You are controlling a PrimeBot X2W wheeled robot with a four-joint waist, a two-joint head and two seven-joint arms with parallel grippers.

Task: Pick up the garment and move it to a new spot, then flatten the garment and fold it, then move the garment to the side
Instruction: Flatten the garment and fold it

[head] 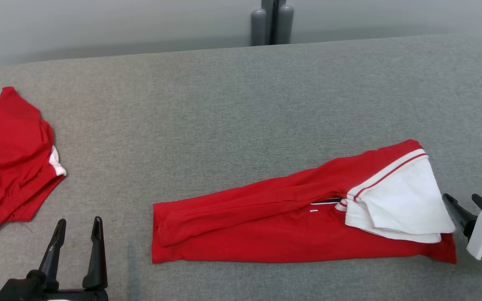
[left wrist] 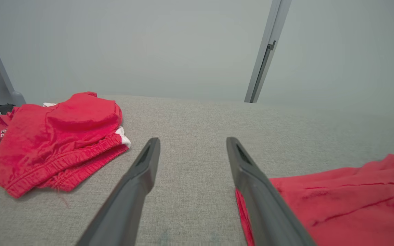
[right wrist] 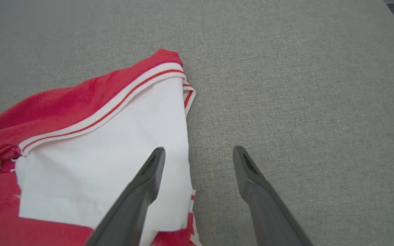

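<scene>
No text can be read; the small white print (left wrist: 4, 132) on the crumpled red garment (left wrist: 56, 143), middle left, is too blurred.

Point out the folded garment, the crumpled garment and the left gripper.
folded garment (head: 266, 238), head view, red lower layer.
crumpled garment (head: 11, 167), head view, its middle.
left gripper (head: 79, 220), head view, midway between fingertips.

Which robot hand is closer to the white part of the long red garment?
Right. The right fingers, open, sit beside the white part. The left fingers, also open, are far off, past the other end of the garment.
</scene>
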